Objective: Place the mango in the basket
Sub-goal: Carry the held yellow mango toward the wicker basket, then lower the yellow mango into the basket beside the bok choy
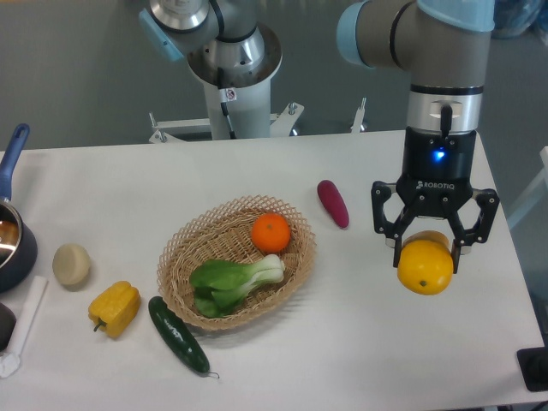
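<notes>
The mango (425, 266) is a smooth yellow-orange fruit at the right of the table, held between the fingers of my gripper (425, 253). The gripper points down at a slant and is shut on the mango's upper part. The mango hangs well above the table. The basket (295, 267) is a round tan wicker basket at the table's middle, well to the left of the gripper. An orange (271, 232) and a green bok choy (233, 280) lie in it.
A purple sweet potato (332, 203) lies between basket and gripper. A cucumber (178, 334) and a yellow bell pepper (114, 308) lie left of the basket's front. A pale round potato (71, 264) and a dark pot (12, 238) are at the far left.
</notes>
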`<state>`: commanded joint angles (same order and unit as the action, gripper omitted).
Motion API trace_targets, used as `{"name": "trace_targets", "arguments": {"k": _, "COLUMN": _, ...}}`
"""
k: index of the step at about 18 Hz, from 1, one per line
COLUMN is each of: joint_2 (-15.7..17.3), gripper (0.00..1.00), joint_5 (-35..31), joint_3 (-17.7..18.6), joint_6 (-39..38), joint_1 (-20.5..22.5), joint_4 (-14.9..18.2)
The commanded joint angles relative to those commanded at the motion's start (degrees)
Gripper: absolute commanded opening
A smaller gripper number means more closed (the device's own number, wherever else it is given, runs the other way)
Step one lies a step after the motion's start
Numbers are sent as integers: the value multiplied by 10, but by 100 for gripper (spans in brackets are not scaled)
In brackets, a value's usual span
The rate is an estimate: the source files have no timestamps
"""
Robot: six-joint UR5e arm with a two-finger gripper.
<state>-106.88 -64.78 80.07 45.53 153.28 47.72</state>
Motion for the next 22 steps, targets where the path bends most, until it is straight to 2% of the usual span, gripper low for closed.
{"name": "trace_targets", "arguments": {"k": 5, "joint_2": 2, "gripper": 51, "joint_5": 1, "joint_3": 2, "joint_6": -14, "joint_1": -20, "joint_4": 0}}
{"name": "trace_targets", "arguments": {"k": 13, "joint_2": 14, "gripper": 51, "joint_5": -17, "joint_3": 32, "joint_6": -44, "joint_1": -57, "joint_4": 4}}
{"name": "trace_targets", "arguments": {"k": 18, "joint_2": 13, "gripper": 51, "joint_5": -122, "joint_3": 46, "joint_6": -108, "joint_1": -132, "joint_4": 8}}
{"name": "trace_targets", "arguments": {"k": 22, "joint_2": 10, "gripper": 51, "joint_5": -187, "joint_3": 97, "joint_6": -125, "joint_1": -186, "joint_4": 7}}
